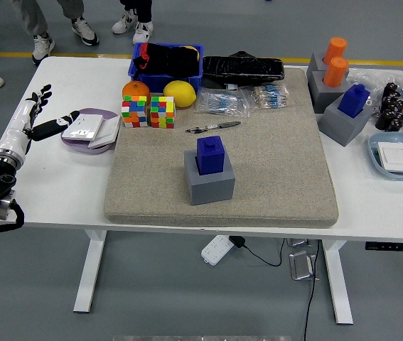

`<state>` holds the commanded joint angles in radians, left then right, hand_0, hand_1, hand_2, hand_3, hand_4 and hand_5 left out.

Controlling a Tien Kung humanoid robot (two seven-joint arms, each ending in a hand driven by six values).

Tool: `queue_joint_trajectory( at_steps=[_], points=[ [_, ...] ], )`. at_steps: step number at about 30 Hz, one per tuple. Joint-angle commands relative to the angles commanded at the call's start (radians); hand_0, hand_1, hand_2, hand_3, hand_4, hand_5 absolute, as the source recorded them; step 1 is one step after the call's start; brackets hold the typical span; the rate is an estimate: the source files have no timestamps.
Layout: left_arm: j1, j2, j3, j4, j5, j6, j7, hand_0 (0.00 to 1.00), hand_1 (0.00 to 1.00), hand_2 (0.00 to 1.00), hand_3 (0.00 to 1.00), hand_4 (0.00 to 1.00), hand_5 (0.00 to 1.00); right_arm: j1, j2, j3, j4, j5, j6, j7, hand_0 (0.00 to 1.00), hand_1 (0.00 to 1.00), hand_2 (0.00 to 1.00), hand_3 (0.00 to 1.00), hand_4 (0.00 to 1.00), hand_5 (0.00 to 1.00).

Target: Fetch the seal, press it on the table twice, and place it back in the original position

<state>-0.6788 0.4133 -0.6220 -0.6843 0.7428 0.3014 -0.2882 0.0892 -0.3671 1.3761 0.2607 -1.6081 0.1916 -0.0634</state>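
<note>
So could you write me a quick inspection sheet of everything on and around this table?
Surface: white table with a grey felt mat.
Job's things: blue block-shaped seal upright in its grey holder, mid-mat, untouched.
Clutter: two colourful puzzle cubes, orange, lemon, blue bin, pen, more seals in holders far right.
Robot hands: left robot hand open over the table's left edge; right not seen.
Cables: power strip and black cord under the table.
Surroundings: people's feet beyond the far side.
</note>
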Motion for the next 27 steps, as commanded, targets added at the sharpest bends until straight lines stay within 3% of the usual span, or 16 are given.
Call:
queue_joint_trajectory(
  at_steps=[27],
  points=[
    [0.000, 0.007, 0.013, -0.001, 0.003, 0.001, 0.001, 0.998, 0.986, 0.959, 0.960, 0.822, 0.282, 0.000, -0.007, -0.014, 0.001, 0.003, 0.000, 0.002, 0.785, 0.702, 0.695, 0.655, 0.775, 0.558]
  ],
)
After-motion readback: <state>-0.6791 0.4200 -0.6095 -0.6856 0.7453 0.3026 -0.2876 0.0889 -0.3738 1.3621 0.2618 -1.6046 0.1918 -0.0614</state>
